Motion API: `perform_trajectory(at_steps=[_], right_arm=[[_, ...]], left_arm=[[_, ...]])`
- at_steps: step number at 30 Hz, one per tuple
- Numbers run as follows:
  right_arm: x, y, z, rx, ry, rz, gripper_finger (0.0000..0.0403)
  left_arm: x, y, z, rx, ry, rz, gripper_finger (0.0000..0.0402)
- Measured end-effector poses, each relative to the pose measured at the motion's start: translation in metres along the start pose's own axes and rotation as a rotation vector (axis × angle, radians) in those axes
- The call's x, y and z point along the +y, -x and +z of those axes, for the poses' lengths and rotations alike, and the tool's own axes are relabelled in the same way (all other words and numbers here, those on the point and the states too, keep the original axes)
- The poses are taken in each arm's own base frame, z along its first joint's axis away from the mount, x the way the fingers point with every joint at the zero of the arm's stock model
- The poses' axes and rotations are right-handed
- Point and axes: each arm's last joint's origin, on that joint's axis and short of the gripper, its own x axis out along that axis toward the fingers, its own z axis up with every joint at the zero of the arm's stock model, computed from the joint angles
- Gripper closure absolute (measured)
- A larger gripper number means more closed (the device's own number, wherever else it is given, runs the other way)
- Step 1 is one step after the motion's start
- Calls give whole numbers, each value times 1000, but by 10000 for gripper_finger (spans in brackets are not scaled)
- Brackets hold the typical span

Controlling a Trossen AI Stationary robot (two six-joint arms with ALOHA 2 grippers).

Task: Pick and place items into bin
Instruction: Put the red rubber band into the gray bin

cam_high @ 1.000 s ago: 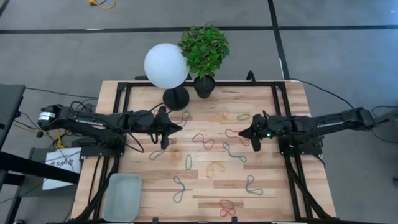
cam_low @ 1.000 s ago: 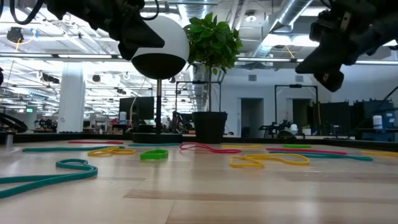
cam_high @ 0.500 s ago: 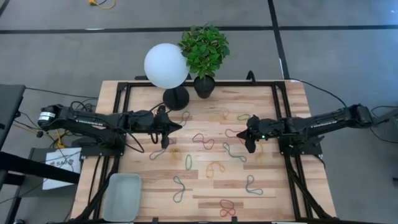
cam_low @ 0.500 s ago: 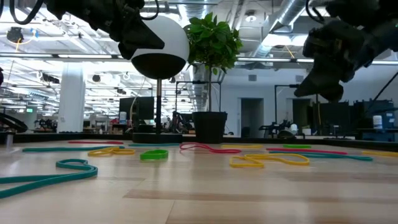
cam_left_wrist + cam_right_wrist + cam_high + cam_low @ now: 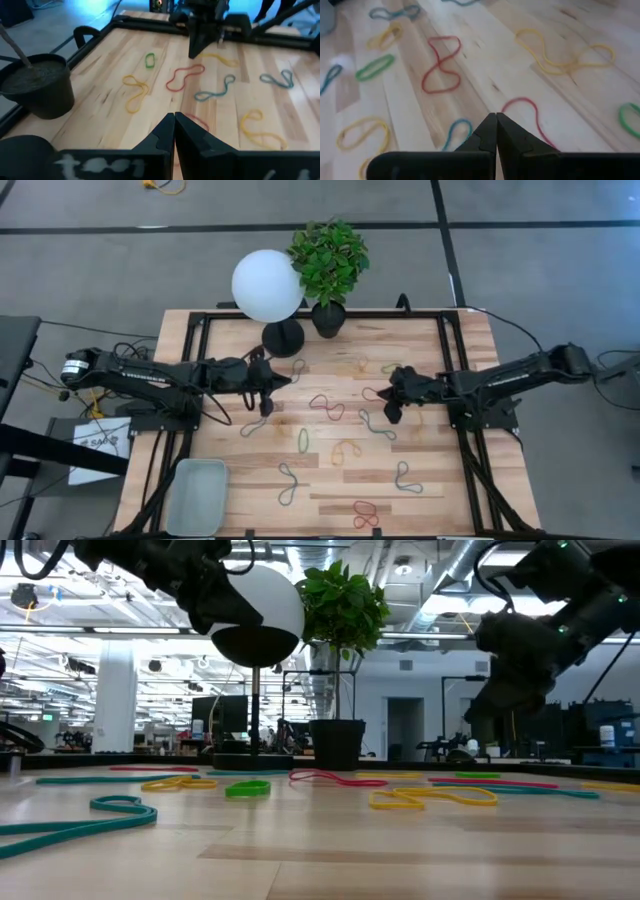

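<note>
Rubber bands in several colours lie flat on the wooden table: a red one, a teal one, a green one and a yellow one. The pale bin stands at the table's near left corner. My left gripper hovers shut over the left middle of the table, beside a red band. My right gripper hovers shut over the right middle. Its tips hang above another red band and beside a teal one.
A white globe lamp on a black base and a potted plant stand at the table's far edge. A black frame runs around the tabletop. More bands lie near the front edge.
My right gripper has sunk toward the table and gone a little toward the table's left, tipping further downward. It has stayed shut. No band has moved.
</note>
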Motion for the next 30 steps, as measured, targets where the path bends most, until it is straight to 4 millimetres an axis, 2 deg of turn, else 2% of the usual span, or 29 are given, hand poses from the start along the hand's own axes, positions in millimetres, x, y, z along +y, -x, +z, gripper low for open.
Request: perform_trajectory(at_steps=[4, 11, 16, 23, 30], right_arm=[[3, -2, 4, -35, -9, 29, 403], [3, -2, 4, -36, 75, 32, 402], [4, -2, 4, -36, 76, 33, 387], [3, -2, 4, -37, 75, 32, 348], [3, -2, 4, -38, 74, 30, 339]], left_arm=[[0, 0, -4, 37, -40, -3, 388], [1, 0, -5, 46, -52, 36, 342], [3, 0, -4, 41, -52, 87, 318], [3, 0, -5, 41, -21, 88, 310], [4, 1, -11, 103, 31, 93, 310]])
